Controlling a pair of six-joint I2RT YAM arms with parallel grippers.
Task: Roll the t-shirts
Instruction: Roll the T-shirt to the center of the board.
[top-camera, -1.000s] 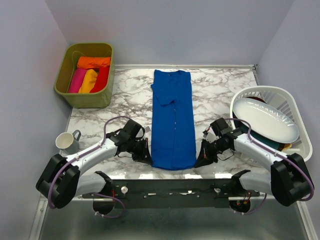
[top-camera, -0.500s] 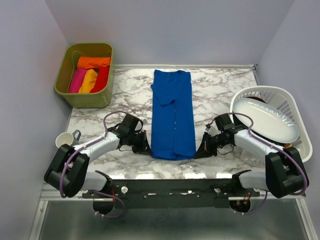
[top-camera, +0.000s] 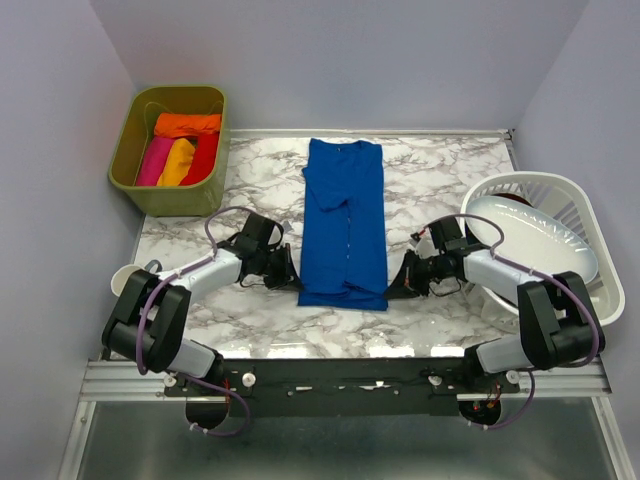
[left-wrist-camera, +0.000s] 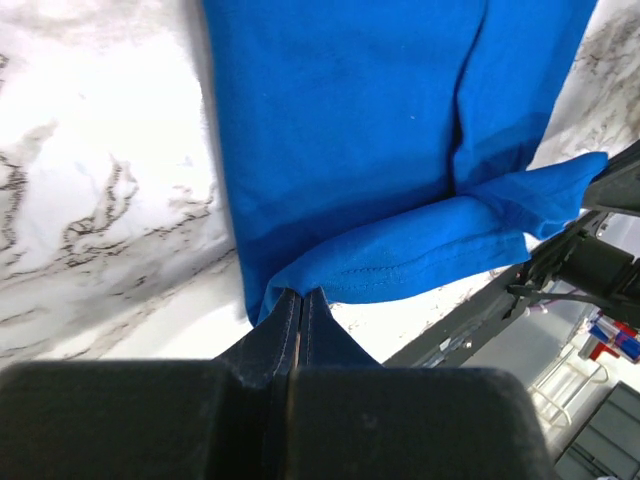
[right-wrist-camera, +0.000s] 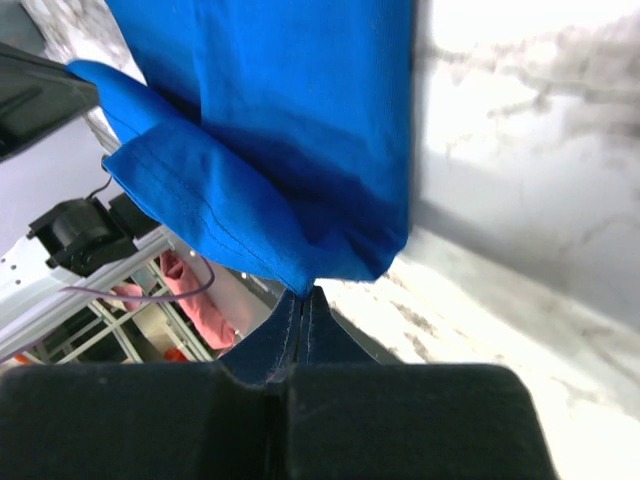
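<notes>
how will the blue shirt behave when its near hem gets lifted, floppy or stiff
Probably floppy: the blue shirt sags into a soft fold between the left end effector and right end effector, each pinching a near corner. Likely light, since thin corner pinches carry the hem. It may slide easily on the smooth marble table.

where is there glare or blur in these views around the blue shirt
Top external: sharp, evenly lit, with a pale glare patch on the table near its front edge. Left wrist: table washes out white at upper left; blue t-shirt hem crisp, left gripper dark and soft. Right wrist: table overexposed top right; right gripper blurred.
</notes>
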